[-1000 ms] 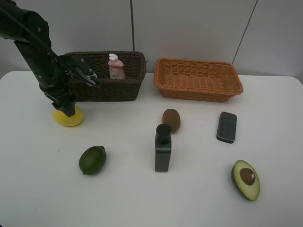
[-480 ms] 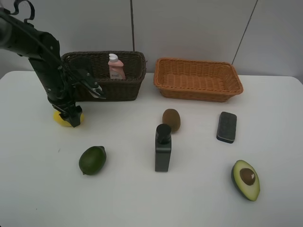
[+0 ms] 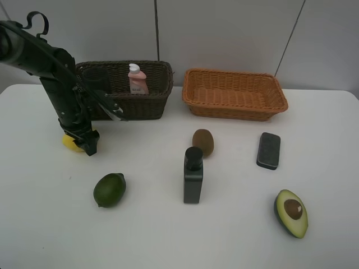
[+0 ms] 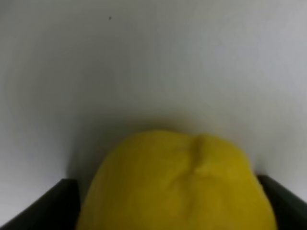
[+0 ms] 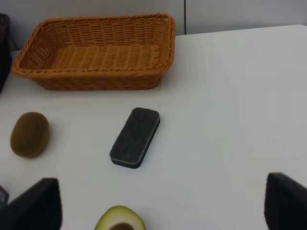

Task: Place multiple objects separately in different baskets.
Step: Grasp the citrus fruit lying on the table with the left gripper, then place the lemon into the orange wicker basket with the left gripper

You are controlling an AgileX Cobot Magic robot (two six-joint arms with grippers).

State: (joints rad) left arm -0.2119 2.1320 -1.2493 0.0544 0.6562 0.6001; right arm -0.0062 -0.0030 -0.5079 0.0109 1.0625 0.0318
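Saw the left claw (image 3: 84,143) low around the yellow lemon (image 4: 177,184) on the desk (image 3: 168,241) by the dark brown basket (image 3: 140,105) (gripping or only bracketing, unclear), likely for a lift, and the right claw (image 5: 160,203) wide, empty.

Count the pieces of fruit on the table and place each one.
4. The lemon sits within the left gripper, before the dark basket; the lime front left; the kiwi mid-table, behind the black bottle; the avocado half front right. That basket's inside is partly hidden.

Left tool (image 3: 84,144) pointing down, right tool (image 5: 160,201) spread
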